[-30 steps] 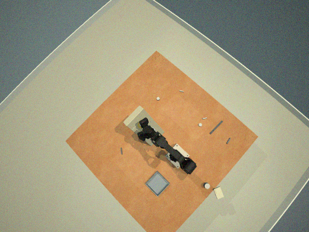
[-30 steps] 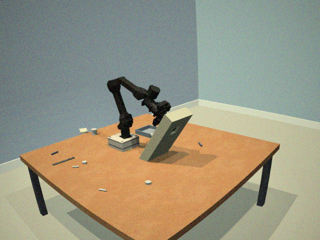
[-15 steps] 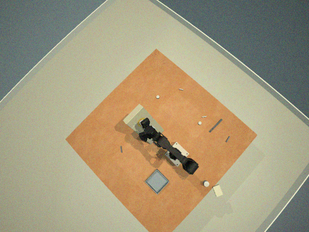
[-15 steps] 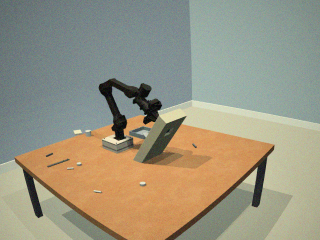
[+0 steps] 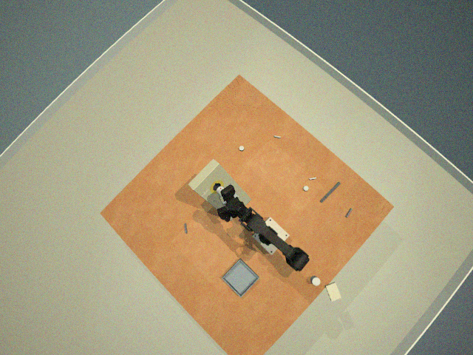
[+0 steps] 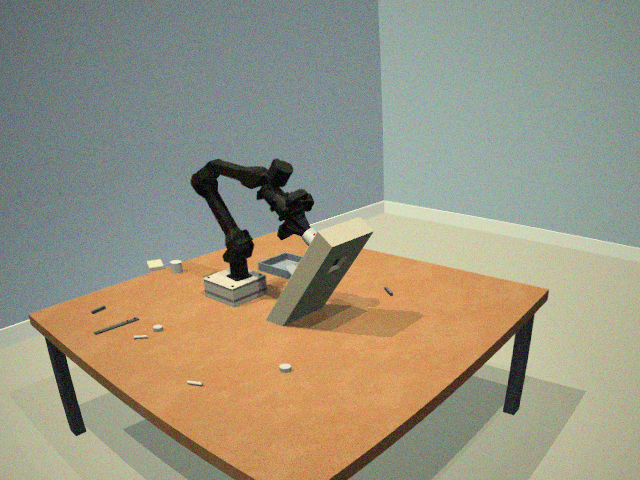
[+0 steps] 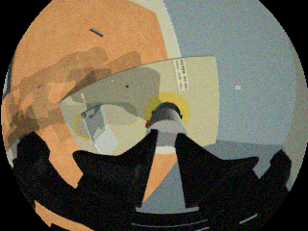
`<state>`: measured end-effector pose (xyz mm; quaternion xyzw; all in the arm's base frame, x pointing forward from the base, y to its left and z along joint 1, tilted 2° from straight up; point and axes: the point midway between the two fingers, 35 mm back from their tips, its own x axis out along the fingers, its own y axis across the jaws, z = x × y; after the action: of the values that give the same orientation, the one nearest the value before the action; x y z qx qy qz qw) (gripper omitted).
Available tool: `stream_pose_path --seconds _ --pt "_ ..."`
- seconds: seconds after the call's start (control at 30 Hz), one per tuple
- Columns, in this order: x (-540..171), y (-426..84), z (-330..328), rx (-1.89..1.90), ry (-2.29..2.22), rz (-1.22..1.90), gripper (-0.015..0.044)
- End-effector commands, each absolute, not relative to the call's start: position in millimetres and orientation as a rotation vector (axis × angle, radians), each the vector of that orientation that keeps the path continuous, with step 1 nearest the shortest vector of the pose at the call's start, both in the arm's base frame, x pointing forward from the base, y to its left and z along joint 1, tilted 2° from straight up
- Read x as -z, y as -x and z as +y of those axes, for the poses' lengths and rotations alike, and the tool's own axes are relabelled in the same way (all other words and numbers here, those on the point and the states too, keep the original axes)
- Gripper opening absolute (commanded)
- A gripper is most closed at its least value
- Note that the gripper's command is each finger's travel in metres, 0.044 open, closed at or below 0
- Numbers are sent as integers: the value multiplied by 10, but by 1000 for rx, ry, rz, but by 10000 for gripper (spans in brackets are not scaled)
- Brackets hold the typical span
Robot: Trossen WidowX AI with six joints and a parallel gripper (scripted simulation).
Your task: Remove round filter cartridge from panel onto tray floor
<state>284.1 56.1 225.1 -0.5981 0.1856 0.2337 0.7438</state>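
Note:
The filter cartridge (image 5: 219, 188) (image 6: 309, 236) (image 7: 166, 115) is a pale cylinder with a small red mark, standing well out from the sloped face of the service panel (image 5: 205, 174) (image 6: 301, 286) (image 7: 201, 87). Its far end is at the dark round hole inside the yellow ring (image 7: 152, 103); whether some of it is still inside cannot be told. My gripper (image 6: 305, 230) (image 7: 166, 133) is shut on the cartridge's outer end; the slots are hidden by the fingers. The blue-grey tray (image 5: 240, 277) (image 6: 273, 268) lies on the table, away from the panel, with nothing in it.
A pale raised block (image 7: 102, 130) stands on the panel face beside the hole. Small white discs (image 5: 241, 148) (image 6: 285, 367), dark bars (image 5: 329, 191) (image 6: 116, 326) and a white cylinder (image 5: 315, 281) (image 6: 176, 266) lie around the table. The arm's base (image 6: 235, 291) stands between panel and cylinder.

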Motion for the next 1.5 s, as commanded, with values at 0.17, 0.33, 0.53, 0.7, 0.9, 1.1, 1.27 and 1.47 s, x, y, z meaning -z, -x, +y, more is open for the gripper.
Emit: stream_pose_path --seconds 0.17,0.33,0.53,0.7,0.9,1.1,1.27,1.47 --pt "-2047 -2712 526 -503 1306 403 0" --pt "-1893 -2639 509 -503 1306 404 0" --pt "-1703 -2551 489 -504 1306 405 0" --pt "-1650 -2538 491 -515 1310 411 26" --pt "-1650 -2538 491 -515 1310 411 109" --pt "-1650 -2538 491 -515 1310 411 109" --pt "-1608 -2510 479 -504 1306 405 109" --pt "-2150 -2773 540 -502 1306 403 109"
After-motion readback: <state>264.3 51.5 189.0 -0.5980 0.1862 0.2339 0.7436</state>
